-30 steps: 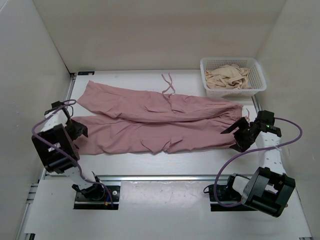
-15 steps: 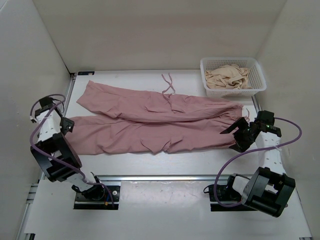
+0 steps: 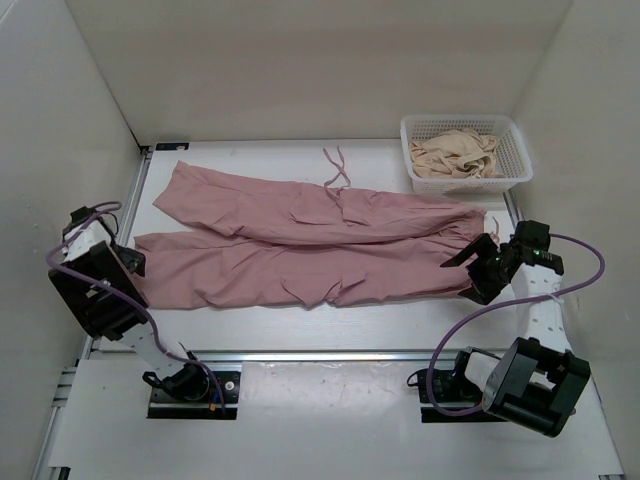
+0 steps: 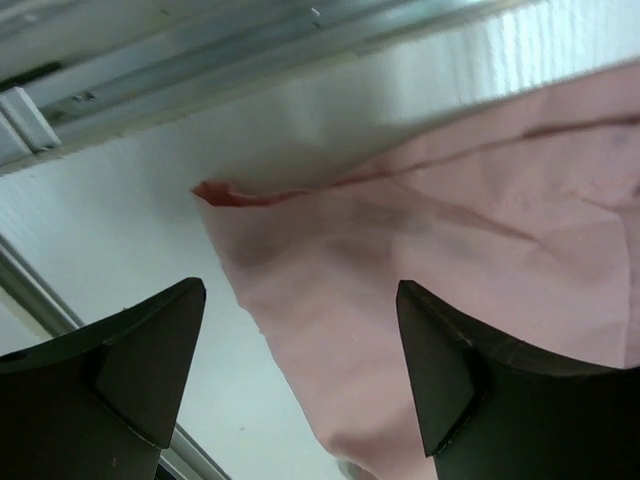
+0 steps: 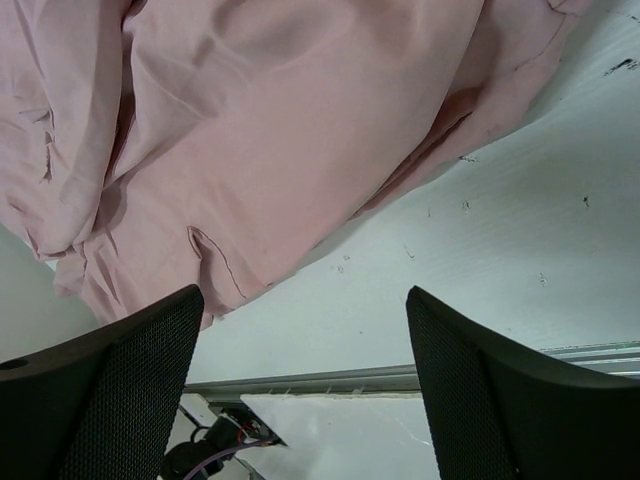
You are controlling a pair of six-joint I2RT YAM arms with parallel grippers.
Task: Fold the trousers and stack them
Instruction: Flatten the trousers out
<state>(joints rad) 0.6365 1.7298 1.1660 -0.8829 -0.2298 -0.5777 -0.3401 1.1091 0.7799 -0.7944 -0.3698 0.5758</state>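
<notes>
My left gripper (image 4: pixel 300 295) mostly lost behind its arm (image 3: pixel 95 290) at top view's left, trousers (image 5: pixel 300 130) cut by both wrist views' edges

Left end effector (image 4: pixel 300 340) and right end effector (image 5: pixel 302 335) hover low, jaws spread wide.

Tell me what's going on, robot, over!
Left end effector open, right end effector open, both empty. Trousers spread flat, unfolded. Basket far right, not blocking.
</notes>
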